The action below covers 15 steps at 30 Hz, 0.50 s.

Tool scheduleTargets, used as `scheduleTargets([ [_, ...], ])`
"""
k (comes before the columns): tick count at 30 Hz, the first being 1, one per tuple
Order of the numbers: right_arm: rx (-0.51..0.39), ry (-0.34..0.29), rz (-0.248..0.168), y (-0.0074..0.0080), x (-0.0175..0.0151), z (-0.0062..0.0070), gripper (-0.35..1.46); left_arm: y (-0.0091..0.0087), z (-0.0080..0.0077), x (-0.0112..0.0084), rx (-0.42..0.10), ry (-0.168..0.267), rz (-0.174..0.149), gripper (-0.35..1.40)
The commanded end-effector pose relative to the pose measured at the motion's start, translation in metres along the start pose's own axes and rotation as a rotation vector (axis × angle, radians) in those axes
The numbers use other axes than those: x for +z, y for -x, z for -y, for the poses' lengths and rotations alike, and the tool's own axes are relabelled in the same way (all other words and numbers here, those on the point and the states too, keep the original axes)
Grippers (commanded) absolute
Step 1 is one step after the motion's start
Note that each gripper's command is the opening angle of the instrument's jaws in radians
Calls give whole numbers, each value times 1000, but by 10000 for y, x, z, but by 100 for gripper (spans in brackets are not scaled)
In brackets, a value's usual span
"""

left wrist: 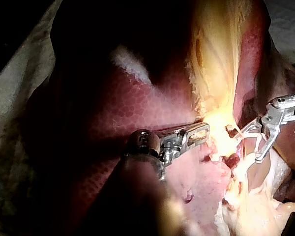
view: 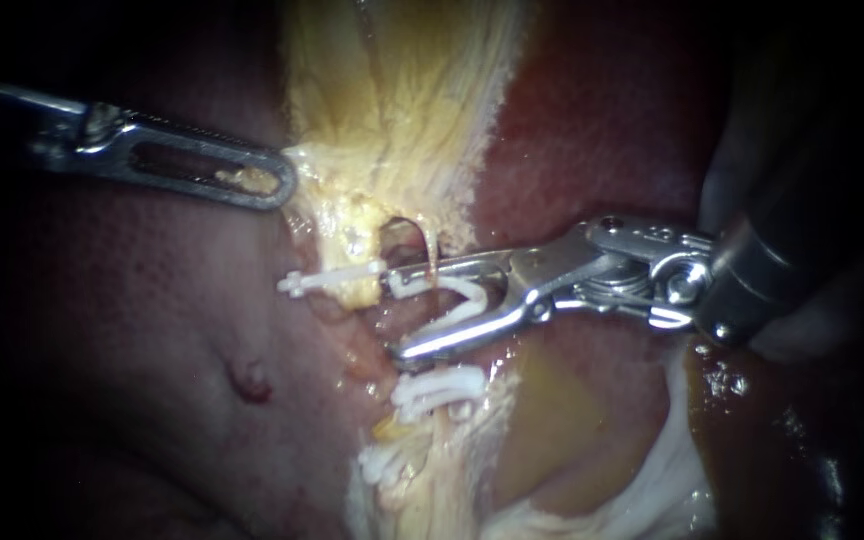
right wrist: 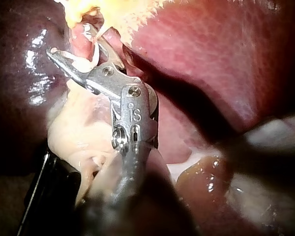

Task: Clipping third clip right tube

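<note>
Holding an open white clip (view: 467, 292) in the spread jaws of the right instrument (view: 395, 316), astride the right tube (view: 433, 262) just above two set clips (view: 437, 385), with jaws of the left instrument (view: 282, 180) clamped on yellow tissue (view: 392, 120) — could catch only part of the tube if closed off-centre.

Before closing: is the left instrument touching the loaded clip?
No; the left instrument holds yellow tissue, apart from the right instrument's clip.

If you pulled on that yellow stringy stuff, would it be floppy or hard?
Probably floppy: the yellow tissue stretches into thin strands where the left instrument holds its edge. It is likely slippery, since it glistens wet. It might tear easily, because its edges look frayed.
</note>
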Motion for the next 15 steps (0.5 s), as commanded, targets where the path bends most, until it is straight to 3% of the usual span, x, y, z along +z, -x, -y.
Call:
scheduleTargets([
  [1,0,-7,-8,-2,-1,3,49,0,0,0,0,-1,0,-35],
  [8,8,-56,-48,-24,-3,25,48,0,0,0,0,-1,0,-35],
  [15,21,-59,-55,-27,-4,25,46,0,-1,0,0,-1,0,-35],
])
